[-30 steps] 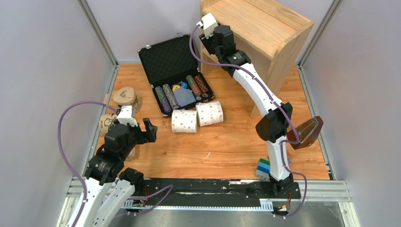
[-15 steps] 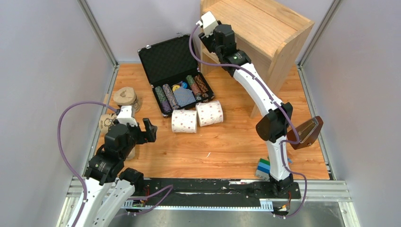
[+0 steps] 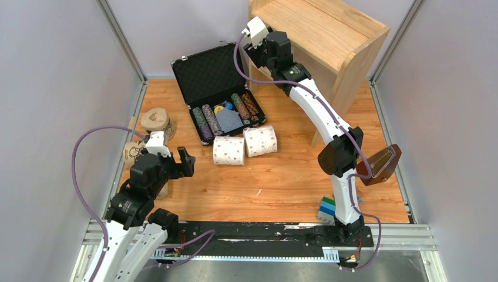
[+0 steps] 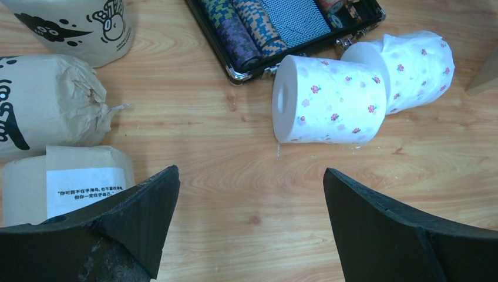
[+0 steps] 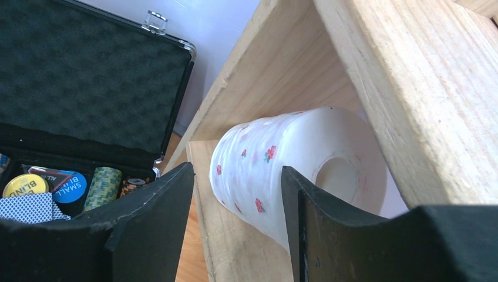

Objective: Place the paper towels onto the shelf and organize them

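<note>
Shelf (image 3: 317,29): light-wood unit at the upper right of the top view. It holds one white flower-dotted roll (image 5: 264,164) on its inner board (image 5: 207,235), close under the top panel.
Black case (image 3: 205,70): open at upper centre, with its lid tilted back. It holds rows of striped poker chips (image 3: 207,120), a blue card deck (image 3: 229,119) and round tokens.
Counter (image 3: 282,176): five rolls rest on it. Two white dotted rolls (image 4: 329,100) (image 4: 411,64) touch each other just in front of the case. Three tan rolls are at the left edge: a cartoon-print roll (image 4: 76,29), a crumple-wrapped roll (image 4: 47,106) and a white-label roll (image 4: 64,188).
Change: in the top view the right wrist sits slightly further left than a second ago. The left arm, the case and the counter rolls have not moved.
Shelf roll direction: it lies on its side, its long axis across the right wrist frame. The core end faces right and toward the camera.
Counter rolls direction: both white rolls lie on their sides. The nearer one's core hole faces the left of the left wrist frame, and its long axis runs left to right.
Right hand (image 5: 236,176): at the shelf opening with its jaws apart. The roll lies just beyond the fingertips and is not clamped.
Left hand (image 4: 251,173): spread wide with nothing between the jaws, above bare counter between the tan and white rolls.
</note>
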You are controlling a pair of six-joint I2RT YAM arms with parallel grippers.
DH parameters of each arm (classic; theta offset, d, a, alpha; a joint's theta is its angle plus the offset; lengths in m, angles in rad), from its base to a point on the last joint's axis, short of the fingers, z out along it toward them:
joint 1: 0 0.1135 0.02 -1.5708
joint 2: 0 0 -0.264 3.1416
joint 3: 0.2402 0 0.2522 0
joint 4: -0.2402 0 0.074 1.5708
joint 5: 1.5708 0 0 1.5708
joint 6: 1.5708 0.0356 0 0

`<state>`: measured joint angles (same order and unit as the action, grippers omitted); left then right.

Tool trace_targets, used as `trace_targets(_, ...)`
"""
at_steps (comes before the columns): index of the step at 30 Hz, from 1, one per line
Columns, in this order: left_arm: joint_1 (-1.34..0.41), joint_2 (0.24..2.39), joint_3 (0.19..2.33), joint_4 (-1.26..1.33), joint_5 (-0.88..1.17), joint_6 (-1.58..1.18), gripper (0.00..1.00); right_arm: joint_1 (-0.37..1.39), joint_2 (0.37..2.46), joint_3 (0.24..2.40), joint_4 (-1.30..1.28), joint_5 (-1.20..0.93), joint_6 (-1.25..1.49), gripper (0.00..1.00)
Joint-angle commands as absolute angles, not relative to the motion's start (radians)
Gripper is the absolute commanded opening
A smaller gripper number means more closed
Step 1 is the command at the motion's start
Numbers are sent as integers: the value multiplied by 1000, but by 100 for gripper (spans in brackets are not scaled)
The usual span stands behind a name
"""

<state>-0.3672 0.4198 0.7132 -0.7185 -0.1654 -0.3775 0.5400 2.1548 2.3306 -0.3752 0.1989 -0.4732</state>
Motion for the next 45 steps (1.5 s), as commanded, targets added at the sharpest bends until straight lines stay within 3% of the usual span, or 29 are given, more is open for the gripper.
trace_targets(1, -373, 429, 726, -703, -155, -382, 100, 530, 2164, 2337, -301, 139, -465, 58)
trace_targets(16, -373, 471, 726, -693, -117, -373, 100, 537, 2214, 2368, -231, 0, -479, 73)
trace_targets(22, -373, 471, 726, -690, -103, -370, 100, 563, 2127, 2364, -232, -49, -476, 84)
trace_targets(25, -373, 467, 726, -687, -97, -370, 100, 582, 2066, 2338, -225, -61, -470, 95)
trace_targets(28, -373, 461, 724, -686, -93, -369, 100, 618, 1993, 2273, -213, -29, -488, 100)
trace_targets(35, -373, 447, 723, -686, -106, -376, 100, 717, 1784, 2029, -223, 159, -450, 100)
trace_targets(45, -373, 417, 716, -677, -90, -379, 100, 807, 1502, 1579, -365, 246, -74, 100)
